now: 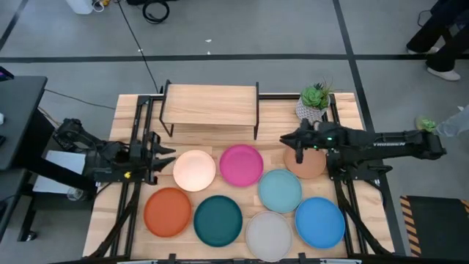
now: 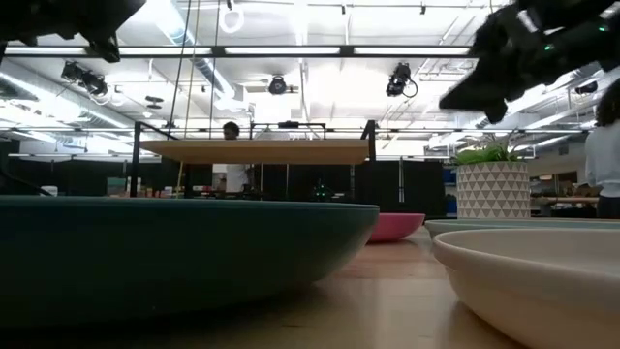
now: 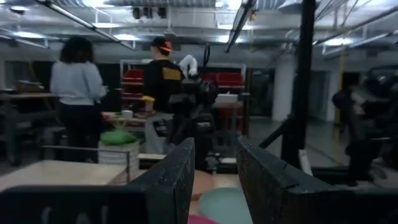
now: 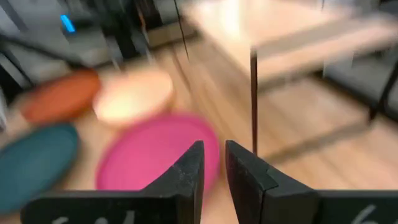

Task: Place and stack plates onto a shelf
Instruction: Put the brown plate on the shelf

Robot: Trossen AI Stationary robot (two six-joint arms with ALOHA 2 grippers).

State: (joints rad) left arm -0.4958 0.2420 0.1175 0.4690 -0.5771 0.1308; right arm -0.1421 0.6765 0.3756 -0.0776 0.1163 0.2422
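- While no plate sits on the shelf [image 1: 210, 103] yet, all eight lie on the surface [image 1: 275, 114] in front of it, so the job looks barely begun.
- Nearest the shelf lie the peach plate [image 1: 194, 169] and the magenta plate [image 1: 241, 164]; the tan plate [image 1: 308, 165] is partly hidden under the right arm.
- Farther out lie the light blue plate [image 1: 279, 190], the orange plate [image 1: 167, 212], the teal plate [image 1: 218, 219], the grey plate [image 1: 268, 235] and the bright blue plate [image 1: 319, 221].
- Right hand [image 1: 298, 142] hangs above the surface between the magenta and tan plates, its fingers nearly together with a thin gap and nothing between them.
- From its wrist view the magenta plate lies just ahead of that hand [image 4: 212, 163] and below it, apart from it.
- To do this step well, I reckon it should spread its fingers wider, come down on the magenta rim at the near edge, and pinch the rim squarely so the plate does not tip.
- It should then lift high enough to clear the shelf's plank and black legs.
- Left hand [image 1: 160, 155] waits over the surface's left side just beside the peach plate, fingers a little apart, holding nothing.
- A potted plant [image 1: 315, 100] stands right of the shelf, worth steering clear of.
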